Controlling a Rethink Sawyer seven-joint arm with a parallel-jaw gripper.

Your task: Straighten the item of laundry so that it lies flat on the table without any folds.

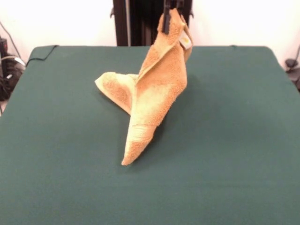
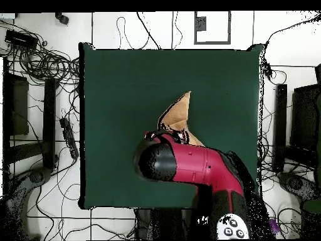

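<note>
Green cloth-covered bench (image 1: 56,178), bare in the foreground. Orange-tan terry towel (image 1: 157,91), mid-bench: lowest corner touching the cloth nearest the camera, flat woven band just above it, a folded flap out to picture-left, body rising in a creased cone. White label (image 1: 185,42) near the top. Hand (image 1: 169,18), at the far top edge, clamped on the towel's uppermost corner.

The gripper (image 1: 171,14) is cut off by the front view's top edge, just above the towel (image 1: 152,89). In the overhead view the arm (image 2: 188,164) hides most of the towel. The towel's white label (image 1: 185,42) is too small to read.
</note>
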